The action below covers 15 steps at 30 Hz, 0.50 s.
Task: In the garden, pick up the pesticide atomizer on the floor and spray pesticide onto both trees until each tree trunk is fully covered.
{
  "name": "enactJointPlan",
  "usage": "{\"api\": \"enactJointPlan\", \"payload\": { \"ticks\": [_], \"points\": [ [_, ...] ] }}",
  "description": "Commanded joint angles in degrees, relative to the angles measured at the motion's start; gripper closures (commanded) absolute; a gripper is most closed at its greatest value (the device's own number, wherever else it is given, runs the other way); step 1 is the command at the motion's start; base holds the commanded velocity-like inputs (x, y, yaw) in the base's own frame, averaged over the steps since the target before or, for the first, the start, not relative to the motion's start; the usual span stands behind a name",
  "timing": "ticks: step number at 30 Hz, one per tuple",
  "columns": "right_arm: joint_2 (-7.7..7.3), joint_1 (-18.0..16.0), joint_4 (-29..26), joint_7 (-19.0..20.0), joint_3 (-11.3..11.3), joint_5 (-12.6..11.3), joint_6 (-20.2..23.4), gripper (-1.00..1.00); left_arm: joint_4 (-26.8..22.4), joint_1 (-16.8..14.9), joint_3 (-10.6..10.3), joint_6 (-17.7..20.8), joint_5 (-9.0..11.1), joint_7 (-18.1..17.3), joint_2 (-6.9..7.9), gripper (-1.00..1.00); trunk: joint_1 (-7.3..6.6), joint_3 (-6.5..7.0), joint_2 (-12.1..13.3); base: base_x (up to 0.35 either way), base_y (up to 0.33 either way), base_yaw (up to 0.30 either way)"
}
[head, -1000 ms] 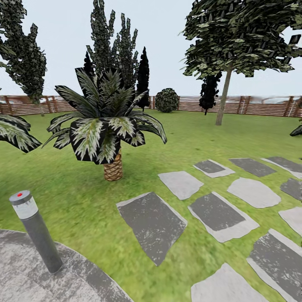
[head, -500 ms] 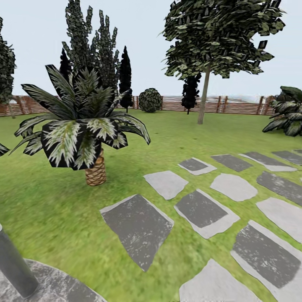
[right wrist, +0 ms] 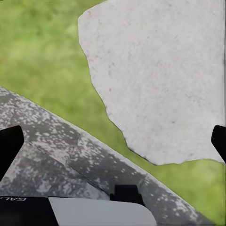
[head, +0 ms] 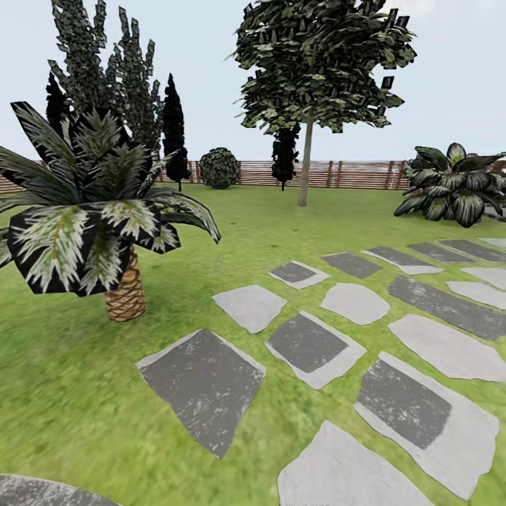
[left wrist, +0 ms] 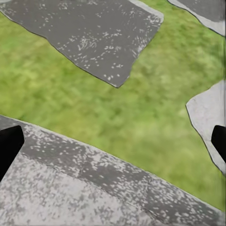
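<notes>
A: At the robot's feet, what lies nearest?

B: A curved grey paved patch (head: 42,490) at the lower left corner of the head view. Both wrist views look down on its speckled edge and the lawn (left wrist: 141,117) beside it.

A: And the hands?

B: The left hand (left wrist: 113,141) has its two dark fingertips (left wrist: 9,146) at opposite sides of its view, spread wide, with nothing between them. The right hand (right wrist: 113,141) stands the same, wide and empty, above a pale stepping stone (right wrist: 160,80).

A: How many stones on the grass?

B: About a dozen flat slabs, some dark, some pale; a pale one is closest. I cannot count exactly where they run off to the right.

A: Plants?

B: One short palm (head: 98,218) with a scaly trunk on the left, one leafy shrub (head: 453,186) far right. Farther off, one broadleaf tree (head: 320,63) on a thin bare trunk (head: 305,169), one round bush (head: 219,167), several dark columnar trees, then the slatted fence (head: 358,174).
</notes>
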Motion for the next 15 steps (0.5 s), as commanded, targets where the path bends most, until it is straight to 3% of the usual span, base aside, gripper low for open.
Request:
{"api": "enactJointPlan", "payload": {
  "ticks": [1, 15],
  "points": [
    [0.01, -0.04, 0.06, -0.01, 0.05, 0.04, -0.20, -1.00, -0.09, 0.03, -0.01, -0.05, 0.03, 0.00, 0.00, -1.00, 0.00, -0.05, -0.03, 0.000, 0.000, -0.300],
    [0.09, -0.04, 0.06, 0.03, 0.10, 0.11, -0.17, -1.00, -0.09, 0.03, 0.05, -0.05, 0.03, 0.00, 0.00, -1.00, 0.00, -0.05, -0.03, 0.000, 0.000, -0.300]
  ]
}}
